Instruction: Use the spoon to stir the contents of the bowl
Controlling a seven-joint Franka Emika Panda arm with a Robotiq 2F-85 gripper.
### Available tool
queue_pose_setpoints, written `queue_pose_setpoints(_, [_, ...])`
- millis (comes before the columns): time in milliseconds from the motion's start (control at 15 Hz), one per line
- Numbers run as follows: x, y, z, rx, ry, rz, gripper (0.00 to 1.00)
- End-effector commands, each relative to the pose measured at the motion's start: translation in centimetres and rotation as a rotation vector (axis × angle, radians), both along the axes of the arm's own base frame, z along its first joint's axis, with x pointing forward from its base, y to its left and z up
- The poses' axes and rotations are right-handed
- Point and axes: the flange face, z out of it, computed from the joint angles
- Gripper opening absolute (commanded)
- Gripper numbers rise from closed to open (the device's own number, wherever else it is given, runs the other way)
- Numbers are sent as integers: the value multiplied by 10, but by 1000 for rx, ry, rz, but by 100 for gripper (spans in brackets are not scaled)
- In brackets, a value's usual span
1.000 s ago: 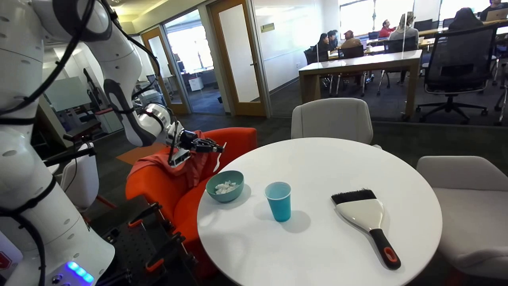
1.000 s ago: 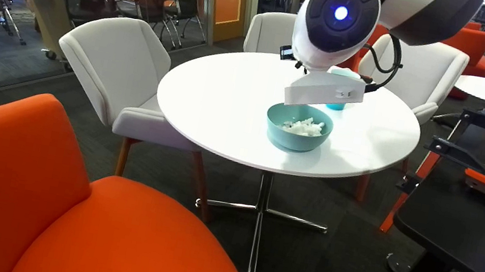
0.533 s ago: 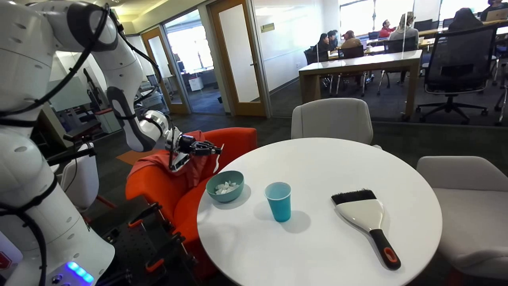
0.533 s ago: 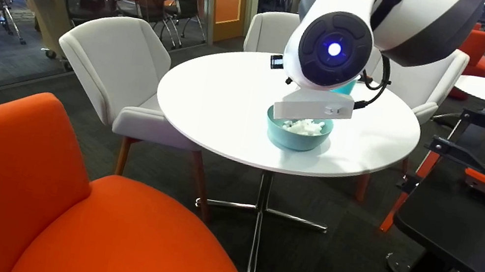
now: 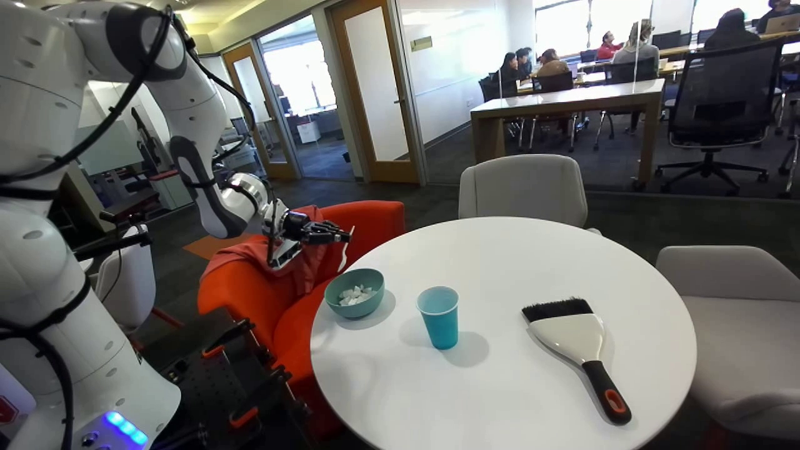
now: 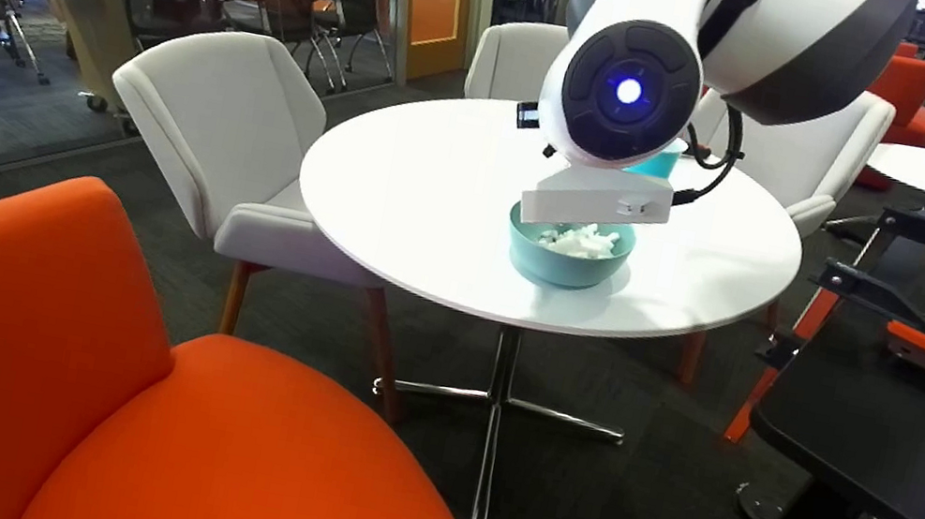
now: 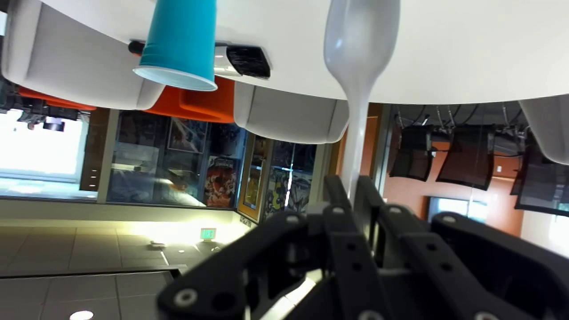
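Note:
The pale teal bowl (image 5: pixel 359 312) stands upright on the round white table near its edge; it also shows in an exterior view (image 6: pixel 561 269). Whitish contents (image 5: pixel 356 295) lie in its bottom, seen too in an exterior view (image 6: pixel 582 242). My gripper (image 5: pixel 347 237) is shut on the handle of a white spoon (image 5: pixel 344 256). The spoon hangs nearly upright, head down, apart from the contents, just above or behind the bowl's rim. In the wrist view, the picture is upside down; the fingertips (image 7: pixel 352 189) pinch the spoon (image 7: pixel 358 53). The bowl is out of the wrist view.
A taller bright blue cup (image 5: pixel 439 319) stands on the white table (image 5: pixel 500 387) beside the bowl. A white brush with black bristles (image 5: pixel 572 337) lies farther off. A red-orange armchair (image 5: pixel 369 219) is behind the gripper. Grey chairs (image 5: pixel 524 187) ring the table.
The arm has come down and shifted slightly, bringing the spoon a little lower near the bowl. In the last half second it has barely moved. Bowl, contents and cup have stayed put.

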Motion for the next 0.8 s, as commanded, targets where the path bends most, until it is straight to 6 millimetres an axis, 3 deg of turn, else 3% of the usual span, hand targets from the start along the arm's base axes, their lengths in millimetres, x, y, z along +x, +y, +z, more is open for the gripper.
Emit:
queue_pose_setpoints(0, [20,-7,7,-38,-44,-141,3])
queue_pose_setpoints(333, [58,-8,18,-74,-121,-293,3])
queue_pose_setpoints(533, [65,-7,3,-86,-114,-331,3])
queue_pose_setpoints(733, [59,-3,-17,-92,-81,-365,3])
